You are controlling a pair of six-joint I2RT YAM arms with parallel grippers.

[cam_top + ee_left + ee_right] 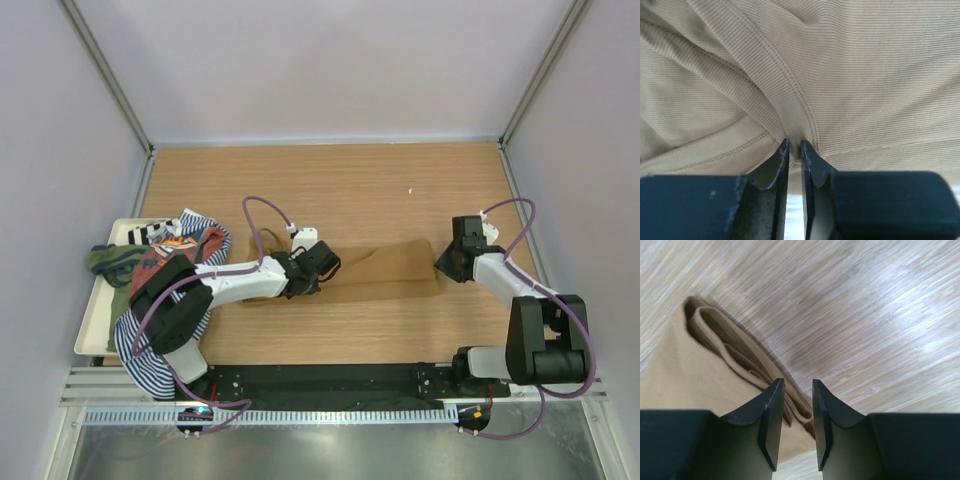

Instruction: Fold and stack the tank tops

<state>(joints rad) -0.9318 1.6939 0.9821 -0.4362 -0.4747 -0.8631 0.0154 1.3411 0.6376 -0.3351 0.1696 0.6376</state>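
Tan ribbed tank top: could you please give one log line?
tan ribbed tank top: folded on wooden table | left jaws: slightly apart at its seam | right jaws: apart at its end

From above, the left arm covers the left end of the tan top and much of the pile in the tray. The green top, red top and striped top therefore show only in parts, and the left arm's fingertips are hidden under its own wrist. In the left wrist view the tan cloth runs off every edge but the bottom, and whether the left gripper, jaws a slit apart, pinches the seam cannot be told. In the right wrist view the table is blurred and the tan top runs off the left edge, and from above the white speck is too small to identify.
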